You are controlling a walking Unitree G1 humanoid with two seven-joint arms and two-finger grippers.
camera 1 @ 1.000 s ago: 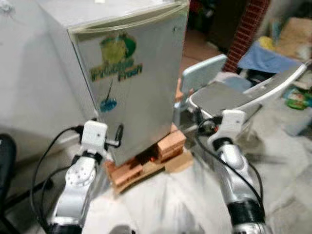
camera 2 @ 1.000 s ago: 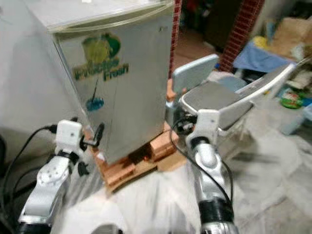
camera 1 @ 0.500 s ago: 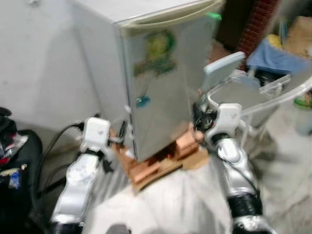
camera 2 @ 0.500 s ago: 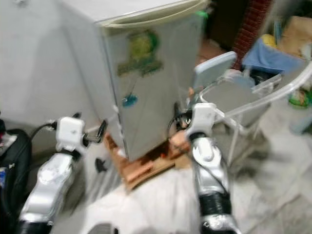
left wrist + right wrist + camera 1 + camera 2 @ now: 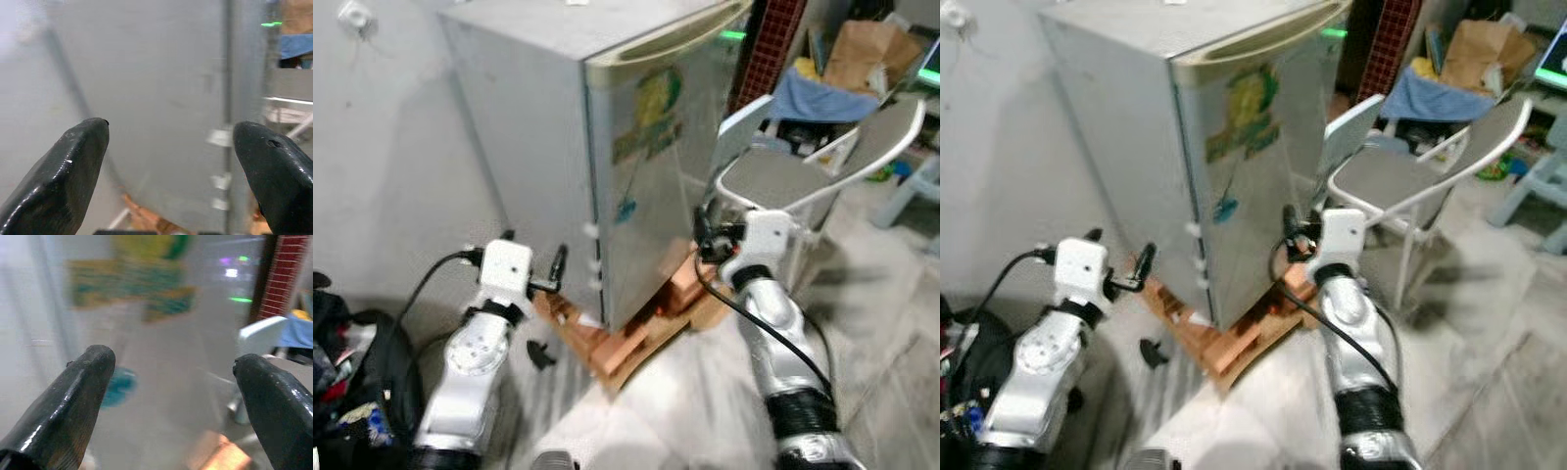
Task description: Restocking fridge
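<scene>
A small silver fridge (image 5: 543, 147) stands shut on bricks and wooden blocks (image 5: 626, 338), its corner turned toward me. The door (image 5: 656, 186) carries a green and yellow sticker and a pale handle strip along its top. My left gripper (image 5: 558, 266) is raised close to the fridge's left side, low down, and is open with nothing between its fingers (image 5: 78, 161). My right gripper (image 5: 701, 230) hovers in front of the door's lower right part. It is open too, and its fingers (image 5: 83, 391) frame bare door below the sticker with nothing held.
A grey folding chair (image 5: 793, 181) stands right of the fridge, near my right arm. Behind it are a blue cloth (image 5: 822, 93), a cardboard box (image 5: 862, 44) and a brick pillar (image 5: 771, 39). A black bag (image 5: 347, 377) lies at lower left by the wall.
The whole picture has swung, so the camera moved: the fridge now shows more of its left side and sits further right. Both arms keep their raised pose.
</scene>
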